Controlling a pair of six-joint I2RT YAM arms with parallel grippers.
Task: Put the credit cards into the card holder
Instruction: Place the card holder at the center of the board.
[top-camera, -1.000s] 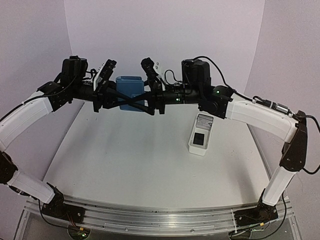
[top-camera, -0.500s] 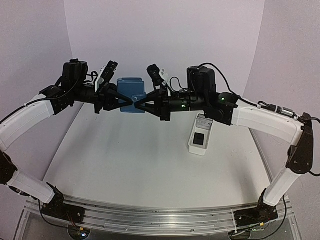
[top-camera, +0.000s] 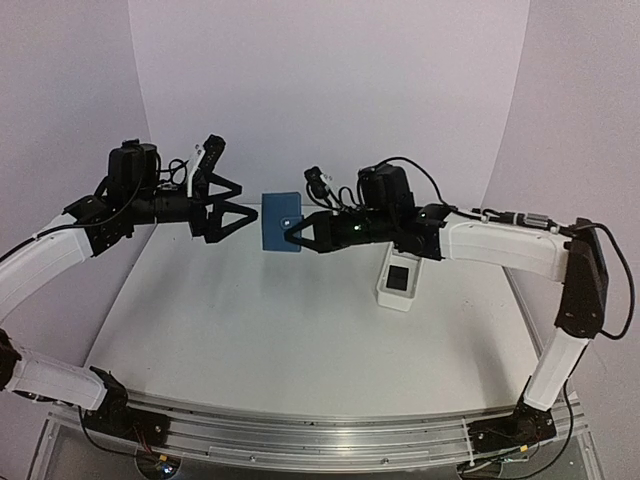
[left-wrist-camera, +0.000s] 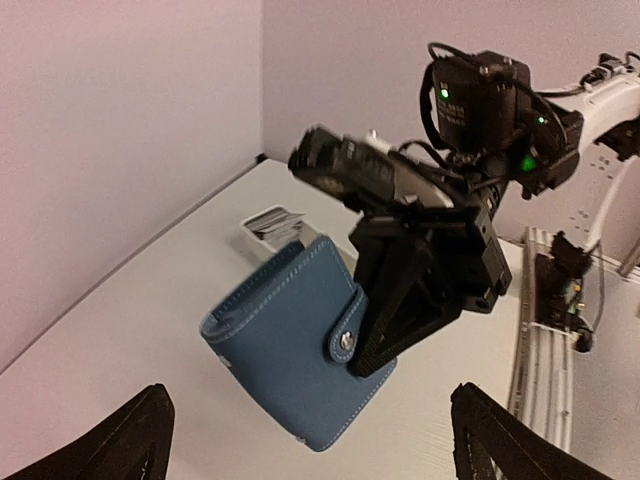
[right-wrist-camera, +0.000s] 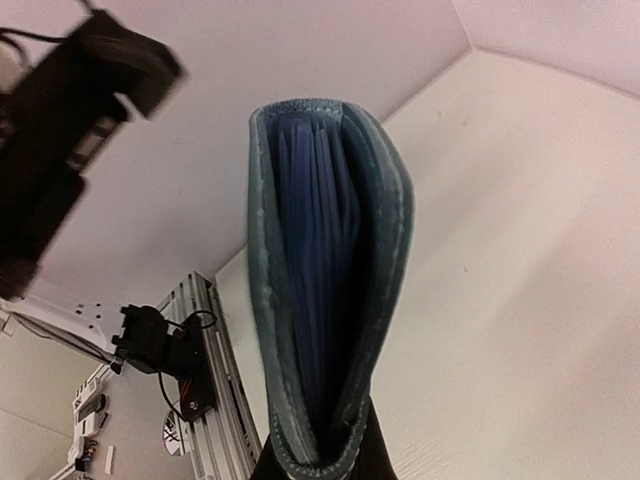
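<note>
The card holder (top-camera: 280, 221), a dark-blue case with its snap tab fastened, hangs in the air above the far middle of the table. My right gripper (top-camera: 291, 236) is shut on its edge by the snap (left-wrist-camera: 345, 342). The right wrist view looks along the closed case (right-wrist-camera: 330, 270), which is pinched at the bottom by my fingers (right-wrist-camera: 375, 462). My left gripper (top-camera: 243, 209) stands open just left of the case, apart from it, with its fingertips (left-wrist-camera: 150, 415) at the frame's lower corners. A dark credit card (top-camera: 399, 279) lies in the white tray (top-camera: 382, 289); the pale one is hidden behind my right arm.
The long white tray (left-wrist-camera: 262, 237) sits on the table at the right, under my right forearm. Purple walls close the back and both sides. A metal rail (top-camera: 300, 440) runs along the near edge.
My left gripper has opened, let go of the card holder and drawn back to the left. My right gripper has shut on the case and carried it right and lower.
</note>
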